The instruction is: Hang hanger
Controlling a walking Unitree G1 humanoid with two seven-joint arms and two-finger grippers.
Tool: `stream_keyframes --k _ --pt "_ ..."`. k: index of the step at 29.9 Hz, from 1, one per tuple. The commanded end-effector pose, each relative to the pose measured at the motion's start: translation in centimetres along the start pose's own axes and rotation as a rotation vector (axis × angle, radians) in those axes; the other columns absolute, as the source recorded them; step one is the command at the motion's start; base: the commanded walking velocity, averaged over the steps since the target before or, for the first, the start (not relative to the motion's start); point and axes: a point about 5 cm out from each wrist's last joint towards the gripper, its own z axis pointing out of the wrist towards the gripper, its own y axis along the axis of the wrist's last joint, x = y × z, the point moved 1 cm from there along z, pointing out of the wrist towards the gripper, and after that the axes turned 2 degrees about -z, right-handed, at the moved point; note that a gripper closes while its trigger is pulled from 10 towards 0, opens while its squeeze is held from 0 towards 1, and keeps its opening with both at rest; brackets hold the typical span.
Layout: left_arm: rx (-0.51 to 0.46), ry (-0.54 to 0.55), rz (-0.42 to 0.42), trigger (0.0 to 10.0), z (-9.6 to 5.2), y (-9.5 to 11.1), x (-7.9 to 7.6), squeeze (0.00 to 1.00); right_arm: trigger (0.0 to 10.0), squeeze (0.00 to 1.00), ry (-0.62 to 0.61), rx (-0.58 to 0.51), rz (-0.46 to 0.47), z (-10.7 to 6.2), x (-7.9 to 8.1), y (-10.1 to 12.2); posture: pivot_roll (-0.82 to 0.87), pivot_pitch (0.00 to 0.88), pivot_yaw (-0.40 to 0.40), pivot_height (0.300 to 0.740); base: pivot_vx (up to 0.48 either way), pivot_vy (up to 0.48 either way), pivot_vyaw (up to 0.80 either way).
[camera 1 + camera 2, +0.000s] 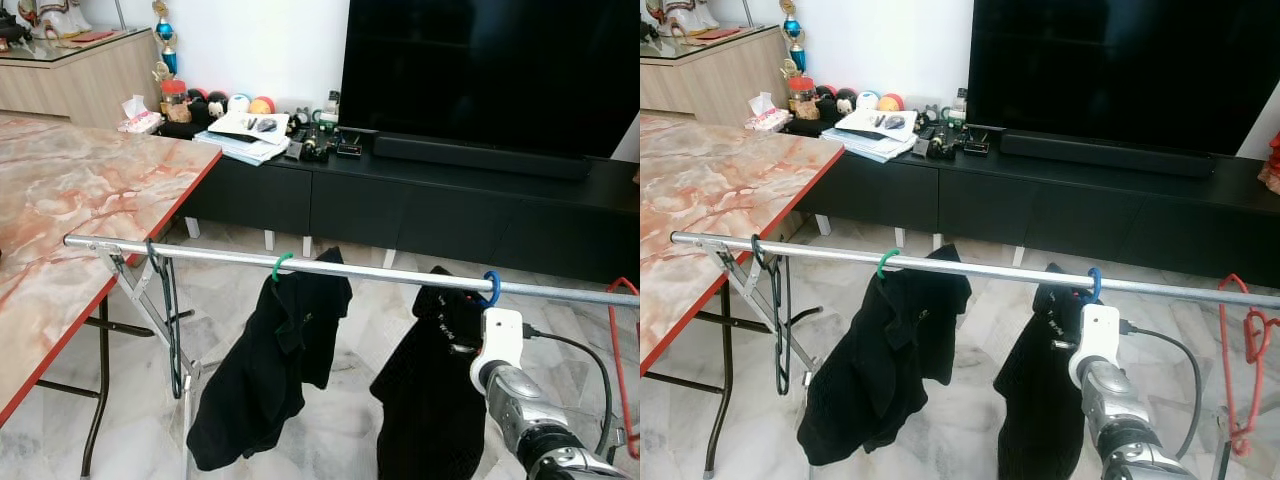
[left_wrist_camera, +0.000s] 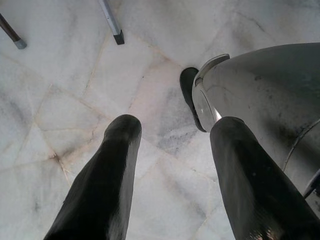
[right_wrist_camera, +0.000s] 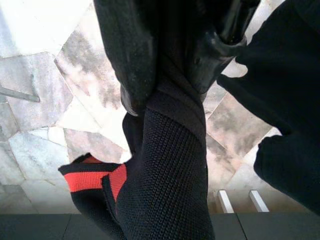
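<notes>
Blue hanger (image 1: 490,288) has its hook over the metal rail (image 1: 370,270), carrying a black garment (image 1: 432,390) with a red-trimmed collar or cuff. Right end effector (image 3: 172,82) sits just under the rail at the hanger's neck; the wrist view shows both fingers pinched together on a fold of that black knit fabric.

How to finish this step well:
- Check that the blue hook sits fully over the rail before you let go. From the head views it looks seated, but the white wrist housing (image 1: 499,338) blocks part of the neck.
- Part the fingers slowly so the knit slips free without snagging. Then back the arm straight down and away from the rail, not sideways, or you risk dragging the hanger along.
- Keep clear of the neighbouring black shirt (image 1: 268,370) on the green hanger (image 1: 282,265), and of the red hanger (image 1: 622,360) near the rail's right end.

Left end effector (image 2: 170,165) hangs idle, pointed at the marble floor (image 2: 70,90); fingers well apart, holding nothing.

An empty dark hanger (image 1: 168,310) hangs at the rail's left end beside the marble tabletop (image 1: 70,200).
</notes>
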Motion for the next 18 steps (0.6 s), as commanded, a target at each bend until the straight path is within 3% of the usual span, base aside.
stream_keyframes --k 1,10,18 --pt "0.026 0.001 -0.008 10.0 -0.1 -0.5 0.0 0.0 0.0 0.0 -0.003 -0.024 0.005 0.0 0.1 0.2 0.16 0.0 -0.033 0.74 0.0 0.0 0.0" --pt "0.031 0.006 -0.012 10.0 -0.1 -0.6 0.2 0.0 0.0 0.0 -0.017 -0.172 0.032 -0.2 0.3 1.7 0.15 0.0 -0.028 0.74 0.0 0.0 0.0" --pt "0.034 0.015 -0.017 10.0 -0.1 -0.7 0.2 0.0 0.0 0.0 -0.014 -0.225 0.052 -0.8 0.1 0.3 0.14 0.0 -0.029 0.74 0.0 0.0 0.0"
